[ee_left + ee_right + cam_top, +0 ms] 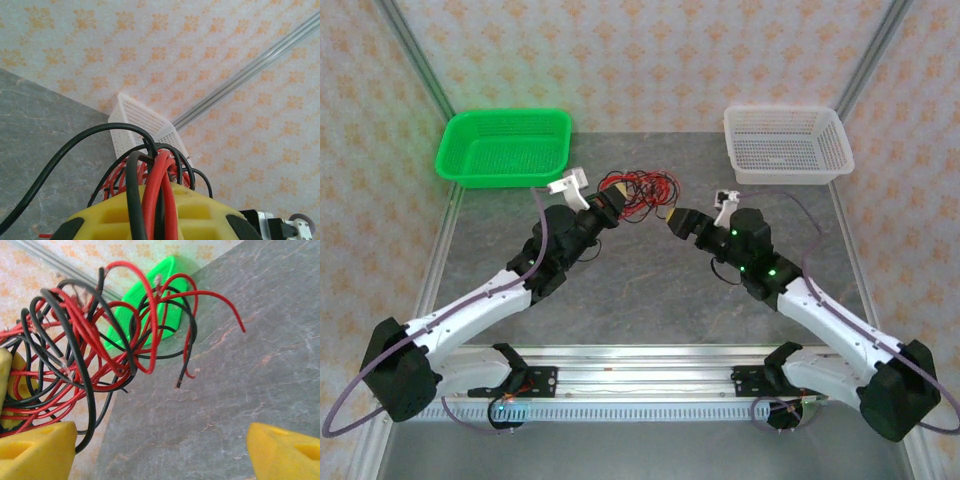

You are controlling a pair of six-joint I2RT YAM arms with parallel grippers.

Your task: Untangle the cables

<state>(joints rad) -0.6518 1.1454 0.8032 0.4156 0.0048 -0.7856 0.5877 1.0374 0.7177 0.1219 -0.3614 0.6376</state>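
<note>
The cables [642, 190] are a tangle of thin red and black wires held above the table between the two arms. My left gripper [610, 207] is shut on the cables; red and black strands [156, 172] run between its yellow fingers [200, 215]. The right gripper [676, 222] stands open just right of the tangle, its yellow fingers [35, 452] wide apart with bare table between them. In the right wrist view the cables [80, 350] hang up and to the left of the right gripper [160, 455]. One black strand drops down beside its left finger. Loose wire ends dangle free.
A green basket [505, 145] sits at the back left, also behind the wires [150, 310]. A white basket [785, 145] sits at the back right and shows in the left wrist view [142, 125]. Grey table [650, 290] lies between the arms.
</note>
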